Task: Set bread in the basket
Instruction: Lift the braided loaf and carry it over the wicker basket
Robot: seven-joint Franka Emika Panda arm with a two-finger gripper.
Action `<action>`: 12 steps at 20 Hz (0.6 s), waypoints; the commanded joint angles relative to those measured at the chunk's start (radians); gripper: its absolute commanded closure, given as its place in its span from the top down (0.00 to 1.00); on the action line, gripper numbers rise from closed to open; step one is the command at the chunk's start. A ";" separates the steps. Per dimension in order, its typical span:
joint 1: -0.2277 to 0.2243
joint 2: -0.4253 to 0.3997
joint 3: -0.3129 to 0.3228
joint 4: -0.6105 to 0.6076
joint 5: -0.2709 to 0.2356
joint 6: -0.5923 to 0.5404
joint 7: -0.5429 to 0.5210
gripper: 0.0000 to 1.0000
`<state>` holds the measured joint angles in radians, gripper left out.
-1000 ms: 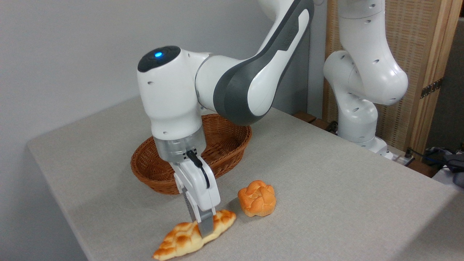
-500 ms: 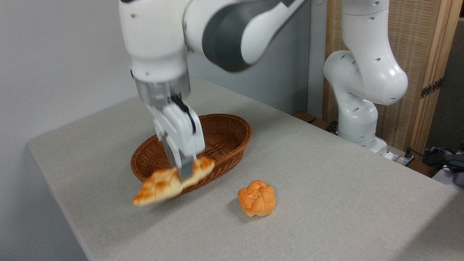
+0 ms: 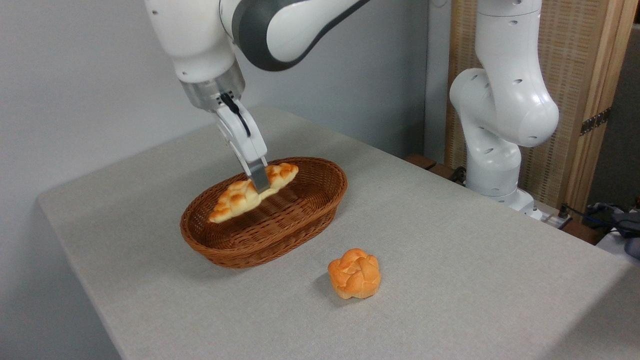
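Robot arm (image 3: 500, 100): glossy white rounded shells with small dark screw recesses. The forearm link carries a dark grey curved panel beside a white inlay. A brushed silver collar joins the wrist to the white gripper (image 3: 259, 182) body; a black cable loops across it. One flat grey metal finger (image 3: 259, 181) shows.

A small round orange bun (image 3: 354, 273) with a knotted top sits on the grey table (image 3: 450, 240), all by itself. Behind the table stands a tall wooden screen (image 3: 585, 95) with woven panels. At the far right edge there are some dark wires (image 3: 607, 212), too small to see well.
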<state>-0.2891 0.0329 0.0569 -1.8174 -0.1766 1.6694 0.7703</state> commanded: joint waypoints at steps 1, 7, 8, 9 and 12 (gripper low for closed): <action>0.001 -0.025 -0.002 -0.092 0.034 0.082 -0.003 0.63; -0.001 -0.010 -0.003 -0.100 0.034 0.113 -0.020 1.00; -0.001 -0.010 -0.003 -0.100 0.034 0.115 -0.020 1.00; -0.001 -0.011 -0.005 -0.100 0.034 0.115 -0.022 1.00; 0.001 -0.014 -0.009 -0.097 0.034 0.115 -0.026 1.00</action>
<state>-0.2894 0.0350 0.0563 -1.9045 -0.1563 1.7680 0.7697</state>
